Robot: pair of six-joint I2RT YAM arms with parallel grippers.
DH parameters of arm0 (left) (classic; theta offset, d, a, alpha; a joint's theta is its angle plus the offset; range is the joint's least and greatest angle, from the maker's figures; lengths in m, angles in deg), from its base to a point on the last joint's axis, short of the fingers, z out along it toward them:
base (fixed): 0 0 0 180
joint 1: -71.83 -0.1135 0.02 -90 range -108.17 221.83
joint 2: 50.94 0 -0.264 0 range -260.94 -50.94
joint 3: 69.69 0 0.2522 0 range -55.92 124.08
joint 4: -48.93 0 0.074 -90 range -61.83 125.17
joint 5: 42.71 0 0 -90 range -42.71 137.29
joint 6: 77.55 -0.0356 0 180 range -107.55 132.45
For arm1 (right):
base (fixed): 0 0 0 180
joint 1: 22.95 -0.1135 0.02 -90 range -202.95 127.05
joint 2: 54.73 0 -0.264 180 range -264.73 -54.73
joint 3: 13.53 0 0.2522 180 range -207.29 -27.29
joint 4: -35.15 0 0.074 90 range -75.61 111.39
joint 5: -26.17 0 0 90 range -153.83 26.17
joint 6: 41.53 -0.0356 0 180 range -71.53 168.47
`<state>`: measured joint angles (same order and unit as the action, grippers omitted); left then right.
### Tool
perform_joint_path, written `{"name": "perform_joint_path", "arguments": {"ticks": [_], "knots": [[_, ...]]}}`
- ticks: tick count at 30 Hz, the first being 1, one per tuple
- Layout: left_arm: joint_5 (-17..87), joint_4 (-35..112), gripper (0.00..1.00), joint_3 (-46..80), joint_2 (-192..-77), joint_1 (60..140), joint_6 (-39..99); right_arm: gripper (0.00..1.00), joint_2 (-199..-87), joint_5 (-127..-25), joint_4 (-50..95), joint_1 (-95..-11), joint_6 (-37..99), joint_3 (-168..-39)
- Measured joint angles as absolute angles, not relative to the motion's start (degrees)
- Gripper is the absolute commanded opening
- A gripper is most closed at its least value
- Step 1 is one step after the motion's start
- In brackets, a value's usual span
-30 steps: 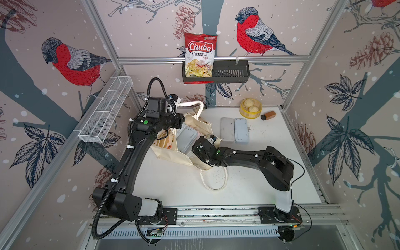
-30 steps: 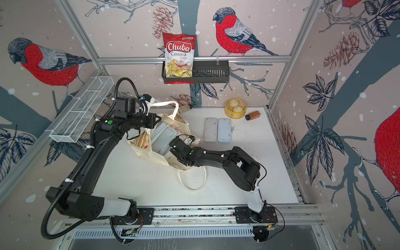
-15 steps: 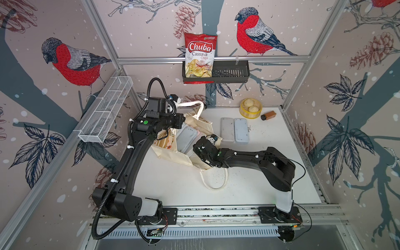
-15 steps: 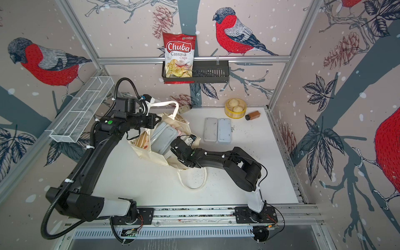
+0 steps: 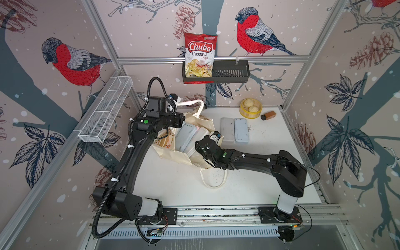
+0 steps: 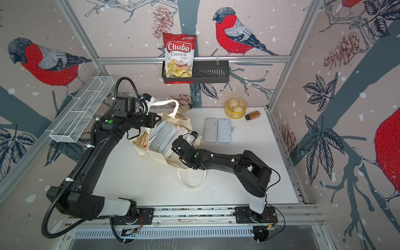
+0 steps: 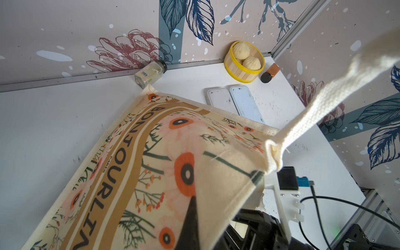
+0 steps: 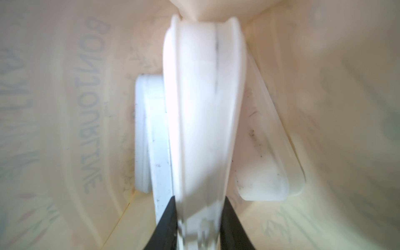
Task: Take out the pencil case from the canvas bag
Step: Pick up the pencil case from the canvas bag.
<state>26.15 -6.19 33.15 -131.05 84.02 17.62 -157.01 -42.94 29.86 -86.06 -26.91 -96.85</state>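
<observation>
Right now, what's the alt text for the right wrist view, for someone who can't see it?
The right gripper clamps the end of a white case, seen edge-on and blurred, inside the cream bag. A second case and a third case flank it, and the bag's lettering shows mirrored through the cloth.

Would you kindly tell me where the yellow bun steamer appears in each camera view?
In a top view: the bun steamer sits at the table's far edge.
In a top view: the same spot.
Left wrist: at that far edge too.
Right wrist: not in it.
Shared landmark: the brown bottle lying beside it.
</observation>
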Motion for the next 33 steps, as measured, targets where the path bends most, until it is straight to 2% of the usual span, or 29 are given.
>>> {"name": "perform_joint_path", "arguments": {"ticks": [7,12,19,26,33], "knots": [[26.6,-6.2,0.0,33.7,-131.4,84.0,18.5,0.15,-150.7,-42.5,26.7,-86.9,-20.1,-97.3],[26.8,-6.2,0.0,34.0,-131.4,84.0,18.6,0.15,-143.7,-43.8,22.6,-84.3,-12.0,-96.4],[26.4,-6.2,0.0,34.0,-131.1,84.0,19.6,0.15,-133.4,-55.2,14.6,-71.3,-0.9,-92.4],[27.4,-6.2,0.0,33.6,-130.7,84.0,19.6,0.14,-122.3,-55.8,7.5,-57.7,12.3,-89.8],[27.8,-6.2,0.0,33.6,-131.4,84.0,19.5,0.13,-120.0,-61.5,3.7,-46.7,21.8,-92.5]]}}
